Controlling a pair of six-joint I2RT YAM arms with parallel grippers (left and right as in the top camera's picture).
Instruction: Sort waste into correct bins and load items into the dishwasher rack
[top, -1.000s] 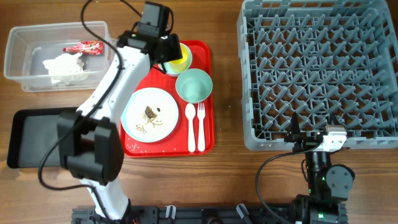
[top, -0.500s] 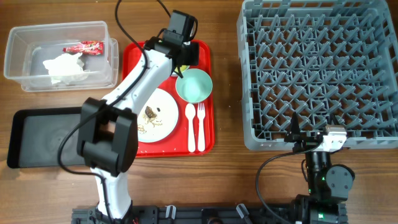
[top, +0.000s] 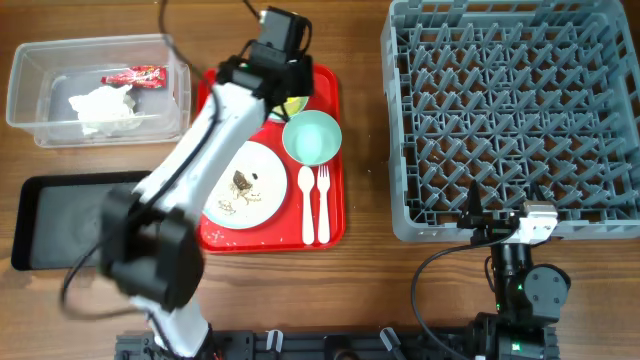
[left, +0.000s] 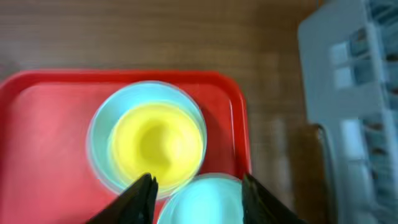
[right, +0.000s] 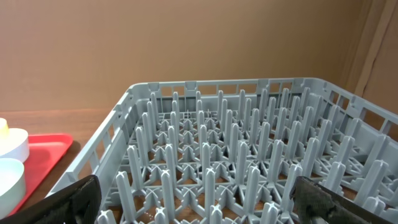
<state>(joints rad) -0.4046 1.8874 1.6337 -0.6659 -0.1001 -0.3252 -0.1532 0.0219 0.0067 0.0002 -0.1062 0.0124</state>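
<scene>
Below, round yellow cup (left: 155, 142) (smooth), pale-blue bowl (left: 98, 143)

the yellow cup (left: 155, 144) sits inside the pale-blue bowl (left: 99, 134), near a rounded corner of the red tray (left: 43, 124). the mint-green bowl (left: 205, 199) lies just beside it. the left gripper (left: 198, 183) hangs with its dark fingers apart above that bowl's rim, holding nothing. the grey rack (left: 342, 74) stands beyond the tray's edge on the wooden table (left: 155, 31).
</scene>
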